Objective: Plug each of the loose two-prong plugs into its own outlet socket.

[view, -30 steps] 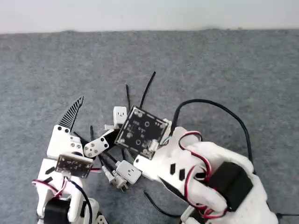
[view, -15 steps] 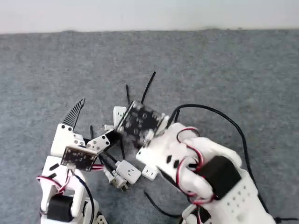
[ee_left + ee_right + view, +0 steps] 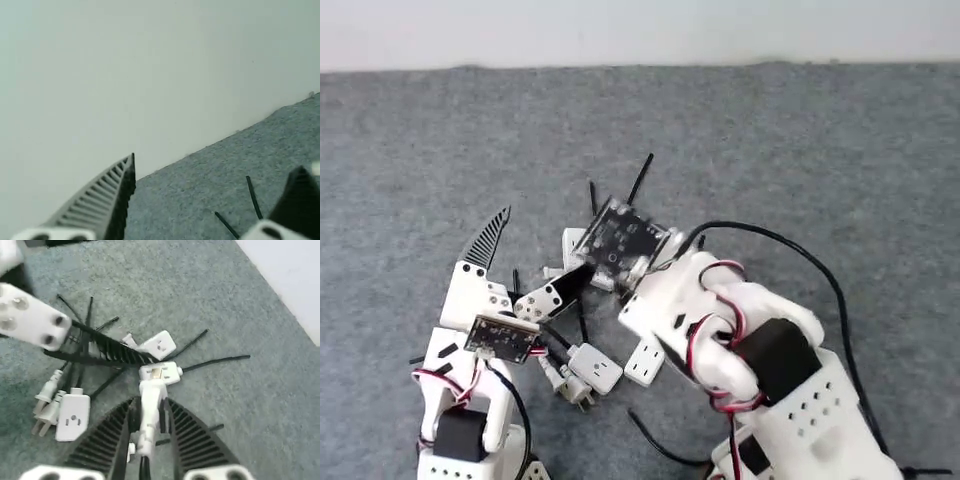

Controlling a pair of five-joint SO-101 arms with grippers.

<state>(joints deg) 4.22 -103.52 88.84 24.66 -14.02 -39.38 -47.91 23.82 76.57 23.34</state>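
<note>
My right gripper (image 3: pixel 150 403) is shut on a white two-prong plug (image 3: pixel 148 421) whose front end is in the air above a white socket block (image 3: pixel 161 372) on the grey carpet. A second socket (image 3: pixel 161 344) lies just beyond, and a third (image 3: pixel 73 416) sits beside two loose plugs (image 3: pixel 46 401). In the high view these loose plugs (image 3: pixel 566 386) lie near two sockets (image 3: pixel 596 368), (image 3: pixel 645 361). My left gripper (image 3: pixel 542 248) stands open above the cables with nothing between its fingers, and in the left wrist view the left gripper (image 3: pixel 215 167) points at the wall.
Black cable stubs (image 3: pixel 640 180) fan out over the grey carpet (image 3: pixel 820 150). One ribbed finger of the left arm (image 3: pixel 105 351) crosses close in front of the held plug. A black wire (image 3: pixel 820 265) loops off the right arm. A pale wall (image 3: pixel 640 30) bounds the far side.
The right arm has pushed forward with the plug, uncovering a socket near its base. The left arm has shifted slightly to the right, still open.
</note>
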